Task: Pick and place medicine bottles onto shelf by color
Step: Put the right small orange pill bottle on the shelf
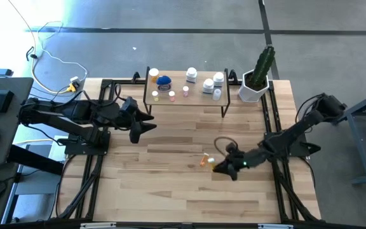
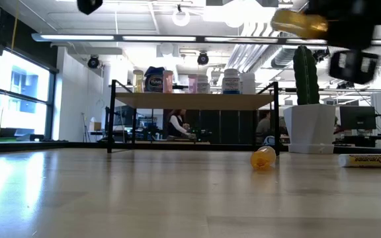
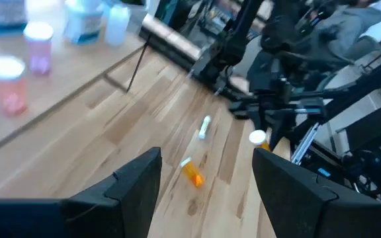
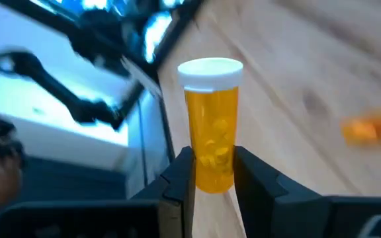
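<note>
From above, my right gripper [image 1: 226, 166] hung well short of the shelf [image 1: 186, 95], far nearer the loose bottles than my left. At my wrist, fingers pinched an orange bottle [image 4: 211, 132], its length running outward

In the low view the right gripper [image 2: 349, 39] was cut off by the top edge, so only part of the orange bottle [image 2: 299, 23] it held showed, blurred. From above, that bottle showed at the tips of the gripper's dark fingers. The labels on the bottles along the shelf [image 1: 186, 100] were too small to read. In the left wrist view the pink bottle [image 3: 40, 47] and its neighbours were smeared, and the far white tube [image 3: 204, 127] lay too small to identify.
</note>
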